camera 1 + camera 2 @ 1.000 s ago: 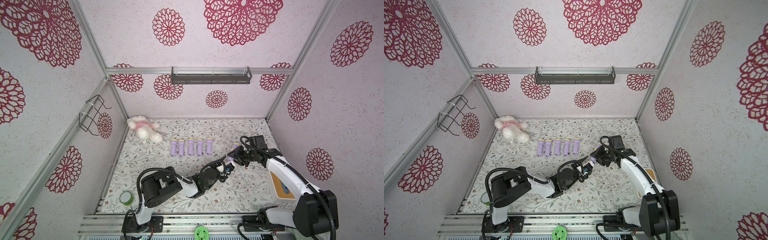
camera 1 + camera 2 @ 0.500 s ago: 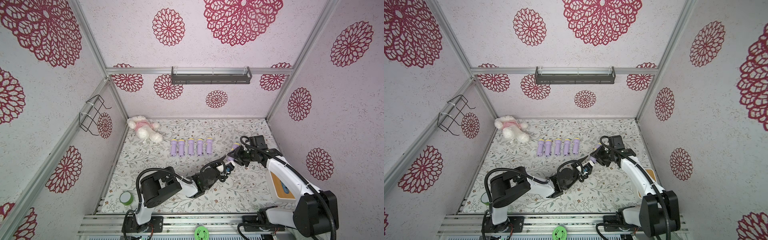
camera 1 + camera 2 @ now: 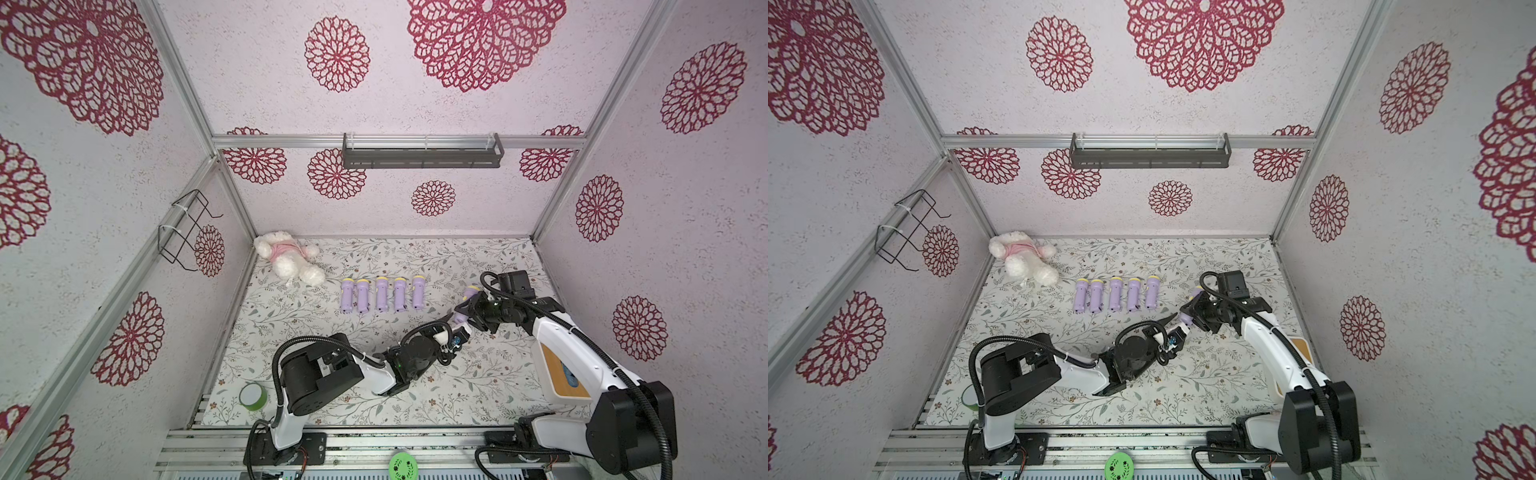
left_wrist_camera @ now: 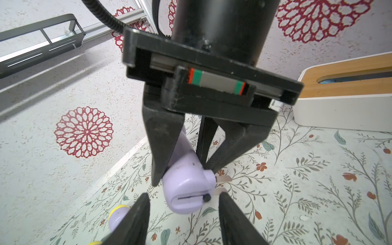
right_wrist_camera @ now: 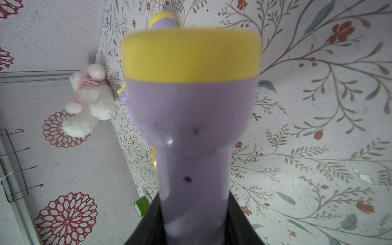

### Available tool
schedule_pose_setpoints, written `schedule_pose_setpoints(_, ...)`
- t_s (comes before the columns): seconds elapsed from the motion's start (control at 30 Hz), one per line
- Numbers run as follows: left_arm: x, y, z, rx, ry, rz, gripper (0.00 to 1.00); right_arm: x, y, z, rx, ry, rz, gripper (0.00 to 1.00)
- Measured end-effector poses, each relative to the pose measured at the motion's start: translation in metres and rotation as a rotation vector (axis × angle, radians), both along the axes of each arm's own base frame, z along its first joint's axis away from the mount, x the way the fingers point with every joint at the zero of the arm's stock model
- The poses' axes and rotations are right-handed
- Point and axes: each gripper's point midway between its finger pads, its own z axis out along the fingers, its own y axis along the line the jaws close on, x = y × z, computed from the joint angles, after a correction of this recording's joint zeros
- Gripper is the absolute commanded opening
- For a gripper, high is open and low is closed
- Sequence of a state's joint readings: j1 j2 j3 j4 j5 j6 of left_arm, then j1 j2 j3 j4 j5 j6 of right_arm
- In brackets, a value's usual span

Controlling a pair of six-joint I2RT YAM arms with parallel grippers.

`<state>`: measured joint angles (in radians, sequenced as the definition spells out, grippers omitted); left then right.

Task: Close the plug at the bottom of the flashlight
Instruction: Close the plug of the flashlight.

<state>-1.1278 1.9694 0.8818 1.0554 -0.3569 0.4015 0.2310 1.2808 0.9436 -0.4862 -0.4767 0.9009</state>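
I count 6 flashlights: 5 in a row (image 3: 381, 294) mid-bench (image 3: 457, 395), and 1 flashlight (image 4: 186, 191) held toward the rt edge, rt gripper (image 4: 182, 175) clamped on its body. L gripper (image 4: 184, 194) jaws apart, straddling its base; 2 prongs (image 4: 222, 179) out. 1 plush (image 3: 286, 257) back-left corner, 1 tape (image 3: 252, 396) front-left corner, 1 box (image 3: 565, 372) rt edge.

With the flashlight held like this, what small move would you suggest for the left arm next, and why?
Probably swing the left fingers sideways so one pushes the metal prongs back into the bottom end of the flashlight. The right fingers clamp its body, the prongs stick out, and the left fingers stand open on either side.
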Motion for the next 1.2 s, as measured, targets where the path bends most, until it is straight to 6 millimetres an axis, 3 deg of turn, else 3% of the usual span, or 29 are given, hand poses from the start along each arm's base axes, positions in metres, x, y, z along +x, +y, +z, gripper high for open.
schedule_pose_setpoints(1.2, -0.0005, -0.0002, -0.0056, 0.04, -0.008, -0.004, 0.48, 0.0023, 0.0022, 0.0031, 0.012, -0.016, 0.006, 0.0)
